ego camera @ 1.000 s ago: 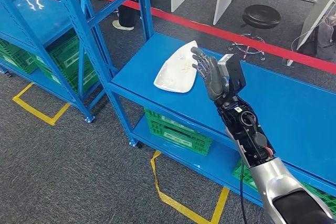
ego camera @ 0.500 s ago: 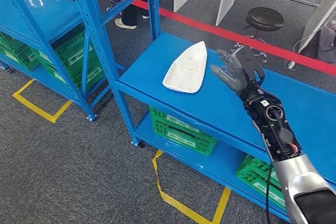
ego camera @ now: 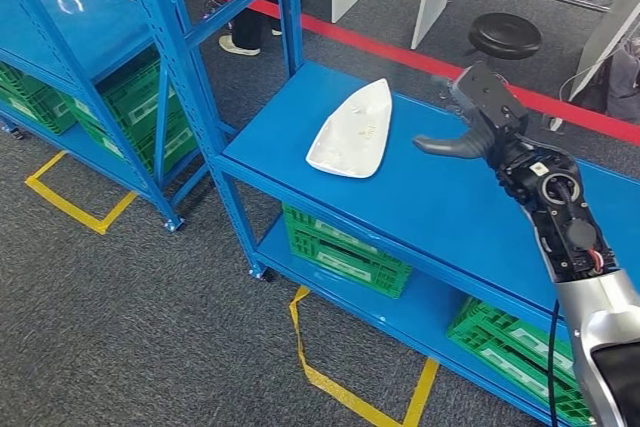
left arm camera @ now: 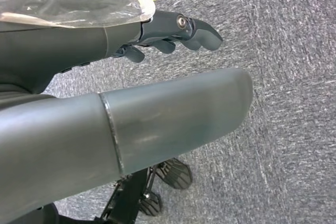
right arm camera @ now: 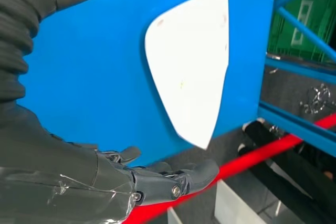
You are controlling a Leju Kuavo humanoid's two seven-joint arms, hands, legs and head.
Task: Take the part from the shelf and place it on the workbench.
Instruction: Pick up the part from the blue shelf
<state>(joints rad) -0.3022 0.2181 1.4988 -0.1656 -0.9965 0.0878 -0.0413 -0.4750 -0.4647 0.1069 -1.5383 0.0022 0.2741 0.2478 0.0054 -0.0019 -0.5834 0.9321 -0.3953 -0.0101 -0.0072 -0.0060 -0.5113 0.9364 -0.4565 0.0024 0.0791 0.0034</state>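
White plastic lay flat on the blue worktop [ego camera: 423, 187]: in your head view the part [ego camera: 351, 132], a teardrop-shaped shell, sat near the worktop's left end, well to the left of the right robot hand [ego camera: 472, 122] and apart from it. That robot hand hung above the worktop with nothing in it, thumb stretched out toward the part and the fingers spread behind it. Green crates [ego camera: 343, 247] stood on the lower shelf beneath the robot hand and the part. Farther left of the robot hand stood the blue shelf rack [ego camera: 162, 57], more green crates inside it. Beyond the robot hand ran a raised red barrier tape [ego camera: 377, 47], with a black stool [ego camera: 504, 35] past it and a person's shoe [ego camera: 234, 45] at the far side of the rack.

Your left wrist view looked down at grey carpet [left arm camera: 285, 108]; the left robot hand [left arm camera: 174, 30] held nothing, its dark fingers stretched out nearly straight and the thick thumb lying apart from them.

Your right wrist view showed the right robot hand [right arm camera: 130, 182] empty and spread, the fingers reaching out on one side and the thumb on the other. The part [right arm camera: 190, 61] rested on the blue worktop [right arm camera: 87, 77] between and ahead of them, touching neither.
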